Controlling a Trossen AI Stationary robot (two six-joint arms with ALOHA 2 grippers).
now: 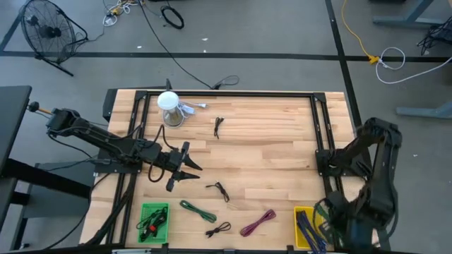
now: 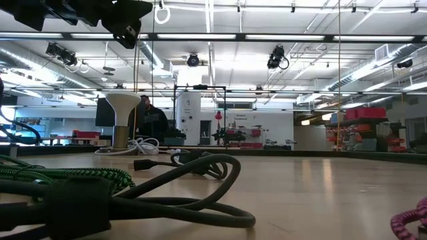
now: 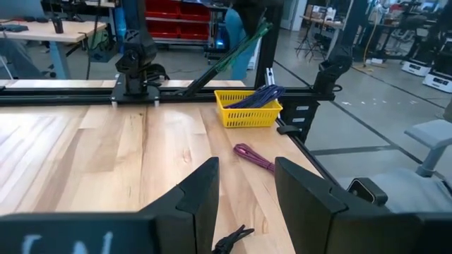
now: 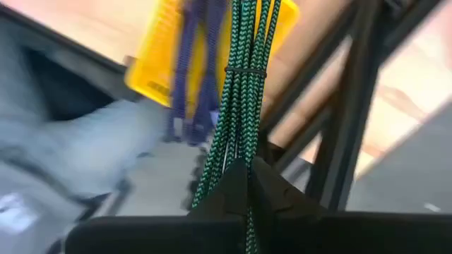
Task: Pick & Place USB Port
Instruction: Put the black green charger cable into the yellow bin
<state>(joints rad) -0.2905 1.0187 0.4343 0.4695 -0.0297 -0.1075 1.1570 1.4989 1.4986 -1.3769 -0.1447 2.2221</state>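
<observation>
Several bundled USB cables lie on the wooden table: black ones (image 1: 217, 125), (image 1: 220, 189), (image 1: 219, 229), a green one (image 1: 198, 210) and a magenta one (image 1: 258, 222). My left gripper (image 1: 185, 168) hovers open over the table's left middle; in its wrist view a black cable (image 3: 233, 240) lies below its parted fingers (image 3: 244, 190). My right gripper (image 4: 245, 169) is at the near right corner, above the yellow basket (image 1: 302, 227), shut on a green braided cable (image 4: 244, 77). That basket holds blue cables (image 4: 191, 77). My right gripper pinches the green braided cable bundle between its two fingers, at one end of the bundle (image 4: 242, 152). The bundle is lifted clear and runs straight out from the fingertips, tied by a band (image 4: 245, 70), over the yellow basket's edge (image 4: 152, 70). The fingers lie along the cable.
A green basket (image 1: 154, 222) with a black and red cable sits at the near left. A white stand (image 1: 169, 107) with a pale cable stands at the far left. A black frame (image 1: 321, 141) rims the table's sides. Bare wood spans the middle and right of the table.
</observation>
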